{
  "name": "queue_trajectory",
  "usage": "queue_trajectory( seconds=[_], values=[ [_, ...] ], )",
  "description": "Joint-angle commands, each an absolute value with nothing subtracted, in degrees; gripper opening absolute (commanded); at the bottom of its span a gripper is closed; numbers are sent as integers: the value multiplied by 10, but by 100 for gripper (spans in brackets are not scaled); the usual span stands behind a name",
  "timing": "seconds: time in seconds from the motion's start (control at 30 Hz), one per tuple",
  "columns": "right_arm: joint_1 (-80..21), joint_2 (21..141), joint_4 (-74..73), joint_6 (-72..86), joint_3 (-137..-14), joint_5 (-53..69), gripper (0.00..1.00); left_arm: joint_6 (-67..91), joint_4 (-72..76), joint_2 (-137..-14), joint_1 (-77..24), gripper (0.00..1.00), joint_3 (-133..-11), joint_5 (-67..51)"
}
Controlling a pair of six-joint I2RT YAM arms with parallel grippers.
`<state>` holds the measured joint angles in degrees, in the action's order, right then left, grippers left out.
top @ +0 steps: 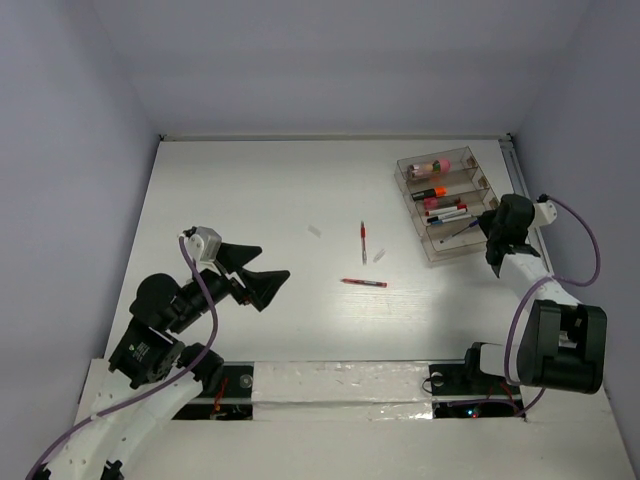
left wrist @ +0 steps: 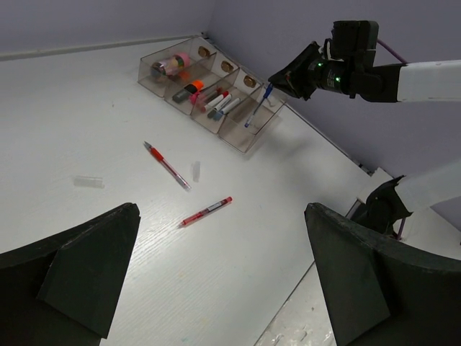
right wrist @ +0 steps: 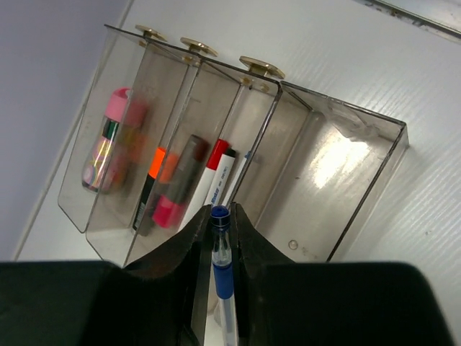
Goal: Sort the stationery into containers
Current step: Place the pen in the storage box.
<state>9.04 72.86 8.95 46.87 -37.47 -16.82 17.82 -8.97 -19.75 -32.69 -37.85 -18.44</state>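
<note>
The clear organiser [top: 404, 170] [left wrist: 243, 138] [right wrist: 360, 189] stands at the far right of the table. It holds a stubby pink cylinder [right wrist: 108, 140], an orange-capped highlighter [right wrist: 153, 180], a pink highlighter [right wrist: 175, 193] and white markers [right wrist: 217, 176]. My right gripper [top: 490, 234] [left wrist: 277, 81] [right wrist: 219, 213] is shut on a thin blue pen [left wrist: 258, 109] [right wrist: 222, 268], which hangs tilted over the organiser's empty end compartment. Two red pens [top: 364, 240] [top: 363, 283] and two small white pieces [top: 315, 231] [top: 379, 255] lie mid-table. My left gripper [top: 262, 275] [left wrist: 222, 231] hovers open at the near left, holding nothing.
The table's right edge and the side wall run close behind the organiser [top: 510, 150]. A taped white strip [top: 340, 385] lies along the near edge between the arm bases.
</note>
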Motion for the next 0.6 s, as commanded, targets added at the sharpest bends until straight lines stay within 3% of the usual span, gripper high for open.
queue_trajectory(
  seconds=[0.0, 0.07, 0.1, 0.2, 0.4, 0.57],
  values=[
    [94, 717, 91, 484, -367, -196, 27, 173, -73, -199, -335, 99, -374, -176],
    [94, 708, 89, 479, -359, -197, 42, 173, -73, -203, -335, 99, -374, -176],
    [94, 701, 84, 476, -361, -196, 54, 172, -73, -204, -335, 99, -374, -174],
    [94, 694, 71, 447, -370, -190, 68, 172, -73, -209, -335, 99, -374, -172],
    [81, 650, 78, 385, -382, -110, 69, 171, -73, -228, -335, 99, -375, -164],
    [-74, 661, 3, 301, -445, -106, 67, 170, -73, -247, -329, 99, -377, -159]
  ],
)
